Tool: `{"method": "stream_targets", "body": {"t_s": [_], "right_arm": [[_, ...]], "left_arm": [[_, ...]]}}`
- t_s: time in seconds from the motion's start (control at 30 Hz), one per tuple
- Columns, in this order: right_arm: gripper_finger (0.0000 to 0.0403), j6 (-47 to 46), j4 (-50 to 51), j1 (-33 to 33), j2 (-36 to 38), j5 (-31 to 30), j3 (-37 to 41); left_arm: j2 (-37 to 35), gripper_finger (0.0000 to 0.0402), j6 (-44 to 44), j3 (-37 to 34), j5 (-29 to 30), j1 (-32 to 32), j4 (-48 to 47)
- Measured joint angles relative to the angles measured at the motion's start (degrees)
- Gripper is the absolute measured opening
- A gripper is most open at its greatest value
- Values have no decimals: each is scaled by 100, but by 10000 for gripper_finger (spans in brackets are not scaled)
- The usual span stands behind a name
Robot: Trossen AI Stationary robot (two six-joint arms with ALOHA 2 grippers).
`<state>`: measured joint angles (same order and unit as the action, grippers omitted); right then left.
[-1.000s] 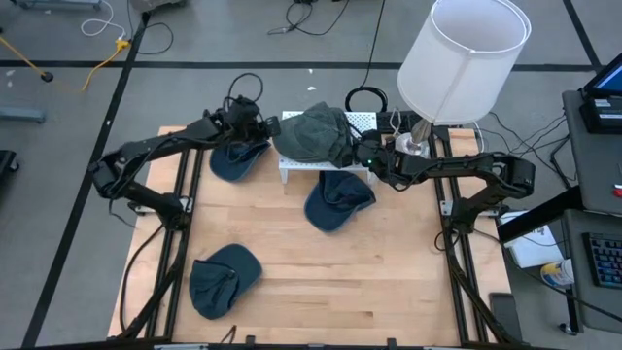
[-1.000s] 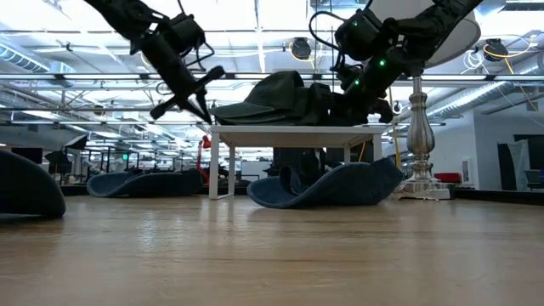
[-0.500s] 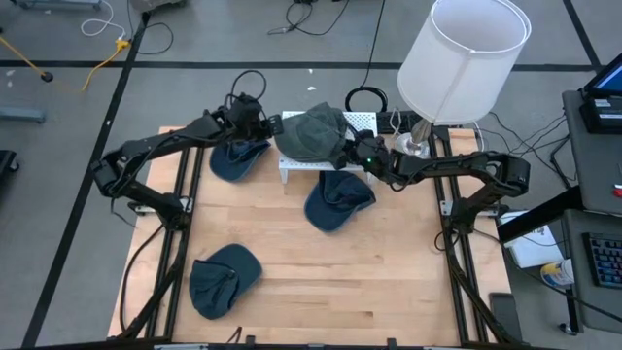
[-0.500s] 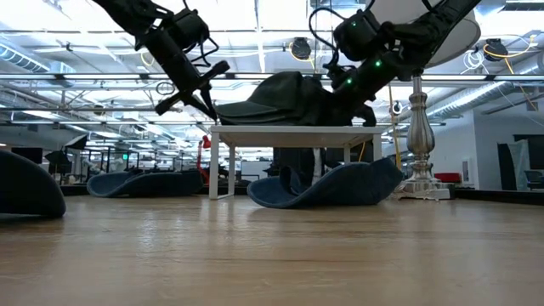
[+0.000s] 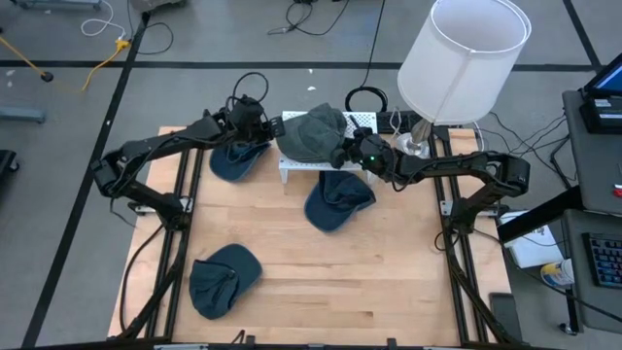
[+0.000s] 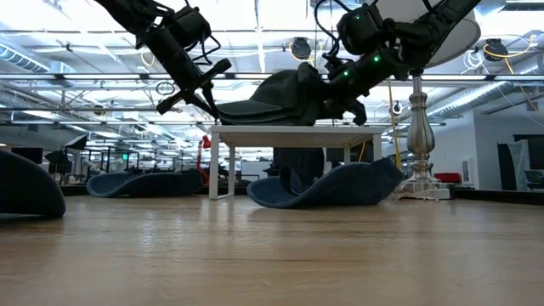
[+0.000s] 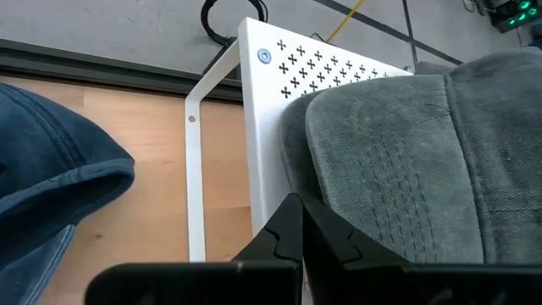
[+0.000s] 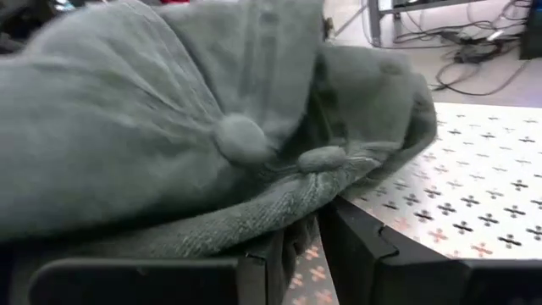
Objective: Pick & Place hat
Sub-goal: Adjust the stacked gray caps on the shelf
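A grey-green cap [image 5: 313, 134] lies on top of a small white perforated stand [image 5: 364, 121] at the far middle of my wooden table [image 5: 321, 282]. From table height, the cap [image 6: 276, 96] sits with its brim flat on the stand's top and its crown bunched up.

My right hand [image 5: 347, 153] is grasping the cap's edge; the wrist camera shows its dark fingers [image 8: 360, 246] pinching a fold of cloth near the crown button. My left hand [image 5: 276, 126] is clenched with nothing in it, its tip at the stand's edge, just beside the cap's other side.

I judge the cap light, soft and floppy, so it will sag and fold when lifted; the brim looks the stiffest place to hold.

Three blue caps lie elsewhere on the table: one [image 5: 336, 200] just in front of the stand, one [image 5: 235, 160] to its left, one [image 5: 223, 279] near the front left. A white lamp [image 5: 461, 58] stands at the far right.
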<state>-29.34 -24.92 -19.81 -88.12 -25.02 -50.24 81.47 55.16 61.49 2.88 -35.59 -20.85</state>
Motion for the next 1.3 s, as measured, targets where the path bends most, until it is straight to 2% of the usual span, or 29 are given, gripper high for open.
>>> {"method": "stream_targets", "body": {"t_s": [0.2, 0.37, 0.8, 1.0, 1.13, 1.3], "right_arm": [[51, 30, -482, -7, -319, 665, 0], [29, 81, -909, 4, -570, 983, -7], [7, 343, -1501, 40, -737, 1309, -2], [7, 1001, -1509, -27, -718, 1309, 0], [29, 1338, -1497, -26, -580, 1311, 0], [94, 1377, -1419, -26, -521, 1311, -2]], "left_arm": [[0, 0, 2, 0, 9, 9, 7], [0, 0, 4, -2, -14, 9, 4], [-2, 0, 6, -4, -34, 21, 1], [-2, 0, 11, -4, -33, 100, -57], [-4, 0, 17, -4, -51, 105, -88], [-4, 0, 46, -4, -49, 105, -88]]}}
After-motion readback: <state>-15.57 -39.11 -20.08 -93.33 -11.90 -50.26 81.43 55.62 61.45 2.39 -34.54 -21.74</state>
